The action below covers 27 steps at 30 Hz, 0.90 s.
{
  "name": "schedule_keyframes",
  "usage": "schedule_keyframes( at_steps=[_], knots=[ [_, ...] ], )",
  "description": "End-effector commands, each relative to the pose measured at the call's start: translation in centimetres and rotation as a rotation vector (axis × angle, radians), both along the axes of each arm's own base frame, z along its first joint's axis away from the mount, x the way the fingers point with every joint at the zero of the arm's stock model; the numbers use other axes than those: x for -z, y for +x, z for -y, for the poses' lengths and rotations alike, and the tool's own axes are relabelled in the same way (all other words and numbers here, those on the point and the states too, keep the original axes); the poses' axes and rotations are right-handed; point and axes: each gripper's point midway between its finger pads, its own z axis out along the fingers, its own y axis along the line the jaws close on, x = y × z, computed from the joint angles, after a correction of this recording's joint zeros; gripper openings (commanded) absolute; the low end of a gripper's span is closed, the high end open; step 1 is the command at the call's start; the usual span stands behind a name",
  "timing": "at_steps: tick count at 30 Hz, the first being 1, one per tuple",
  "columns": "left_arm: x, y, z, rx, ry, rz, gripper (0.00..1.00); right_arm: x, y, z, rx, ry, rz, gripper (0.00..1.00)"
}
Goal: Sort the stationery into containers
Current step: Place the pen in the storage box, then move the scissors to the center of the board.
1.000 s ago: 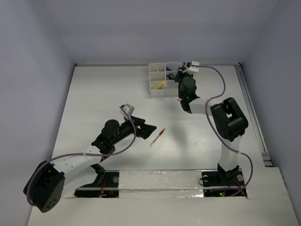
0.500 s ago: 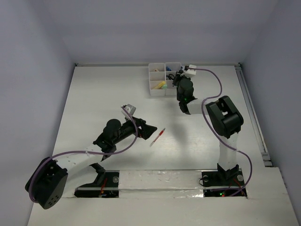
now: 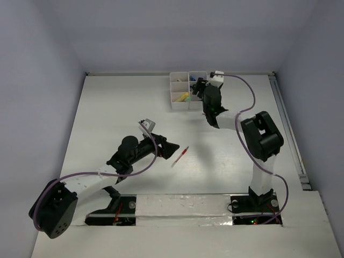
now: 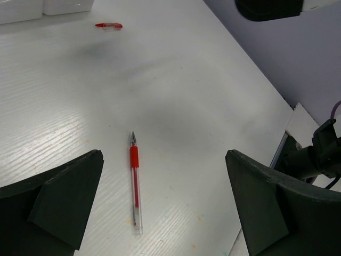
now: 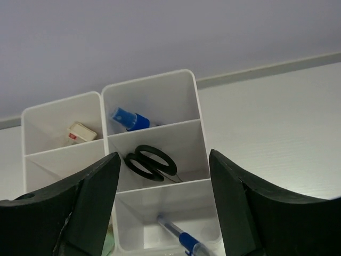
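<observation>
The containers are one white divided tray point(image 3: 171, 90) at the far middle of the table. My right gripper point(image 3: 199, 87) hangs open over the tray's right column. In the right wrist view the right gripper point(image 5: 164, 156) holds nothing. Below it a blue pen point(image 5: 183, 236) leans in the near compartment of the tray point(image 5: 154, 127). Black scissors point(image 5: 151, 162) lie in the middle one and a blue-capped item point(image 5: 130, 118) in the far one. A red pen point(image 3: 180, 156) lies on the table just right of my open left gripper point(image 3: 171, 149). The red pen point(image 4: 135, 181) lies below and just beyond the fingertips of the left gripper point(image 4: 164, 157), untouched.
An eraser point(image 5: 81, 133) sits in the tray's far left compartment and a yellow marker point(image 3: 184, 97) in a near one. A small red cap point(image 4: 108, 25) lies on the table near the tray's corner point(image 4: 42, 6). Grey walls stand close behind the tray.
My right gripper has shifted a little down over the tray's right column. The left arm and the red pen have stayed put.
</observation>
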Motion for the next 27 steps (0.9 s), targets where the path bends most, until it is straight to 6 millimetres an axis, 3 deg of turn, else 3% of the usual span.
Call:
schedule_keyframes(
  at_steps=[1, 6, 8, 9, 10, 11, 13, 14, 16, 18, 23, 27],
  knots=[
    [-2.8, 0.4, 0.2, -0.006, -0.039, 0.087, 0.99, -9.0, -1.5, 0.5, -0.005, 0.064, 0.120, 0.74],
    [-2.9, 0.9, -0.4, -0.050, -0.033, 0.090, 0.99, -8.9, -5.4, 0.3, -0.101, 0.102, 0.000, 0.74],
    [-2.9, 1.3, -1.2, -0.102, -0.024, 0.086, 0.99, -6.3, -7.8, -0.9, -0.201, 0.148, -0.123, 0.72],
    [-2.9, 1.5, -1.5, -0.122, -0.020, 0.088, 0.99, -7.4, -9.3, -1.2, -0.245, 0.177, -0.125, 0.71],
    [-3.1, 1.6, -1.8, -0.139, -0.024, 0.094, 0.99, -6.9, -10.7, -2.4, -0.312, 0.187, -0.159, 0.69],
    [-3.0, 2.0, -2.3, -0.173, -0.015, 0.087, 0.99, -4.6, -12.7, -3.1, -0.349, 0.183, -0.245, 0.66],
    [-3.1, 2.1, -2.7, -0.202, -0.017, 0.085, 0.99, -4.2, -15.6, -4.5, -0.450, 0.184, -0.312, 0.62],
    [-3.0, 2.3, -3.0, -0.223, -0.013, 0.082, 0.99, -2.1, -17.6, -5.3, -0.487, 0.165, -0.404, 0.62],
    [-3.3, 2.3, -3.4, -0.242, -0.020, 0.087, 0.99, -1.2, -20.5, -6.8, -0.594, 0.169, -0.489, 0.62],
    [-3.3, 2.5, -3.9, -0.273, -0.018, 0.084, 0.99, 1.5, -24.0, -7.7, -0.652, 0.160, -0.624, 0.62],
    [-3.7, 2.8, -4.9, -0.325, -0.020, 0.093, 0.99, 5.6, -28.9, -8.9, -0.667, 0.097, -0.833, 0.69],
    [-3.6, 3.0, -5.5, -0.359, -0.015, 0.088, 0.99, 8.2, -31.0, -10.5, -0.693, 0.104, -0.932, 0.70]
  ],
)
